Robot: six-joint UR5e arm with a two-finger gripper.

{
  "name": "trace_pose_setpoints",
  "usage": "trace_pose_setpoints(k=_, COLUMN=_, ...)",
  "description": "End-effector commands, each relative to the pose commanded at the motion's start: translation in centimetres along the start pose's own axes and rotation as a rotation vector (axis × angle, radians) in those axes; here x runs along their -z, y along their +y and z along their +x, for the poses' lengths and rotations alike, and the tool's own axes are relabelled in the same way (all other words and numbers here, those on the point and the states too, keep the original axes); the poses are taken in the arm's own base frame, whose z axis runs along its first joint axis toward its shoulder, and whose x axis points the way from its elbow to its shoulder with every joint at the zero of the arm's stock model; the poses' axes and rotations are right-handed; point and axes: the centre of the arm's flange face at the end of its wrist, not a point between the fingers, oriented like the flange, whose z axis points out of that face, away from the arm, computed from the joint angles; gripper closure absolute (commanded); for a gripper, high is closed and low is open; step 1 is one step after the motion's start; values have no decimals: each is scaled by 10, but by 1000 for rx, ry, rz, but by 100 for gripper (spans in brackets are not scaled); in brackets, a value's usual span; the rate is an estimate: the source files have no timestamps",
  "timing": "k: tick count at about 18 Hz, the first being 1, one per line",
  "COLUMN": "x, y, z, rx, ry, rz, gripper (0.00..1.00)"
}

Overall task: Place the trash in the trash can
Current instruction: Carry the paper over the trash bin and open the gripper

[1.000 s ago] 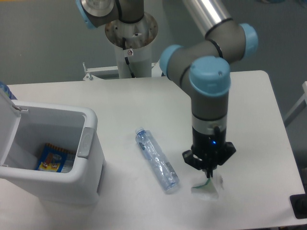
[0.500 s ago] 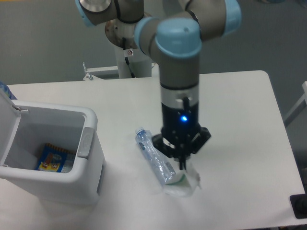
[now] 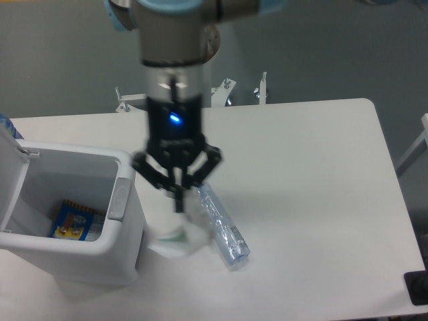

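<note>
At least three pieces of trash are showing here. The gripper (image 3: 178,200) is pinching the crumpled white wrapper (image 3: 175,238), which is hanging blurred just beside the white trash can (image 3: 127,175), not yet over its opening. It is looking light and soft, so a pinch on any fold should be holding. The crushed plastic bottle (image 3: 221,227) is lying on the white table (image 3: 314,167), its long axis running diagonally. It is probably light and slippery; gripping across its middle seems best.

White table (image 3: 314,174) with two things on it

Lying flat: squashed bottle (image 3: 223,227). Standing at left: white bin (image 3: 127,221).
</note>
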Motion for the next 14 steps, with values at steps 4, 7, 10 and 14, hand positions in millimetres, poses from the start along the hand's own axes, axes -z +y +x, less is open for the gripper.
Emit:
trace_pose_setpoints(k=4, x=6, y=3, z=37, rx=-42, ry=36, rz=4, gripper=100)
trace_pose_setpoints(k=7, x=12, y=6, z=65, rx=-74, ry=64, rz=7, gripper=100)
trace_pose_setpoints(k=10, x=20, y=10, z=92, rx=-109, ry=93, rz=13, gripper=100)
trace_pose_setpoints(k=14, x=21, y=11, z=102, rx=-114, ry=164, rz=17, gripper=62)
